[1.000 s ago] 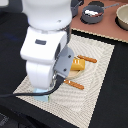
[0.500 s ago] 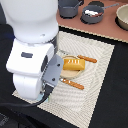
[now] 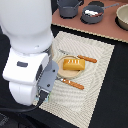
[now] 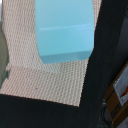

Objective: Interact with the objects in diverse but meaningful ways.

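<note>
Looming over the placemat's near edge, the white arm hides its gripper; cannot tell its state. Wrist view: light-blue carton on the weave. Yellow bread loaf mid-mat, between 2 orange-handled utensils. Saucepan beyond the mat.

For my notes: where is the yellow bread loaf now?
In the exterior view the yellow bread loaf lies mid-placemat, between two orange-handled utensils.
</note>
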{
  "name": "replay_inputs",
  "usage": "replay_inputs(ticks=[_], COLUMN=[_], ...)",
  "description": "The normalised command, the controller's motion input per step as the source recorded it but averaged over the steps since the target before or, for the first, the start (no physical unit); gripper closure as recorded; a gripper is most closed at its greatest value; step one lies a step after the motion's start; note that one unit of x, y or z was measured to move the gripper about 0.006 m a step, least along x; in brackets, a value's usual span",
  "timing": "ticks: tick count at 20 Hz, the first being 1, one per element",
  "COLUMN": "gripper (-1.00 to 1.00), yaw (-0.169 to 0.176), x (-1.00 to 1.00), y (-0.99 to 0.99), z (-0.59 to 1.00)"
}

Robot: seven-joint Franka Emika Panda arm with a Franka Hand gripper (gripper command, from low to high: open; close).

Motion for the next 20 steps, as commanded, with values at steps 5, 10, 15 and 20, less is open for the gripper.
replay_inputs(ticks=[5, 10, 15, 20], gripper=[-1.0, -1.0, -1.0, 1.0], yaw=[0.021, 0.015, 0.014, 0.009], x=[-0.13, -0.17, -0.12, -0.15], y=[0.0, -0.05, -0.06, -0.1], z=[-0.32, -0.33, -0.26, -0.25])
